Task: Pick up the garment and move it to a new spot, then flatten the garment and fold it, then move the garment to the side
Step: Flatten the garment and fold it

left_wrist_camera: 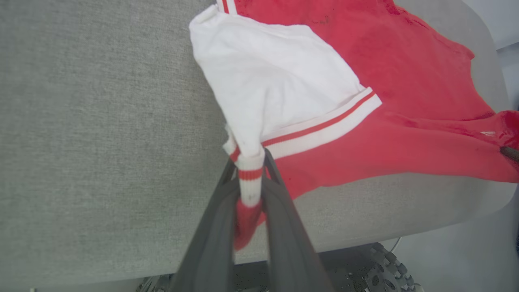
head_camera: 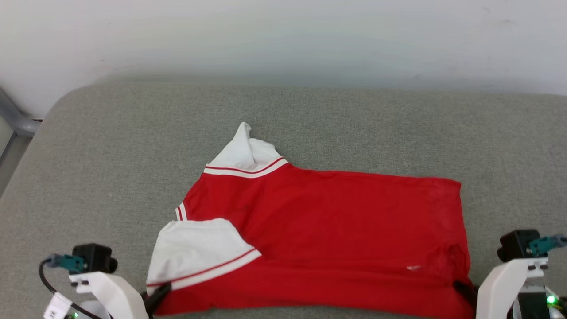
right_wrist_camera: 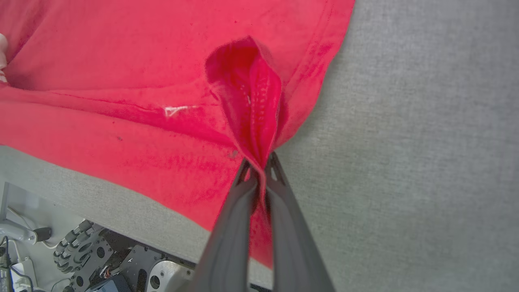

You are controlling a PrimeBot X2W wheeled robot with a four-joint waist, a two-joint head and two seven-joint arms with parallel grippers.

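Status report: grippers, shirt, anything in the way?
Left gripper shut on shirt, striped trim. Right gripper shut on its red corner. Shirt spread on grey cushion; nothing in the way.

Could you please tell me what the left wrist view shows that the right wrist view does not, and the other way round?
Left wrist view: the left gripper shut on the striped cuff of the white sleeve, which lies spread over the red cloth. Right wrist view: the right gripper shut on a bunched red corner fold, seen close. Both: the garment and its red body, its small white mark, the grey padded surface and the robot's wheels below its edge.
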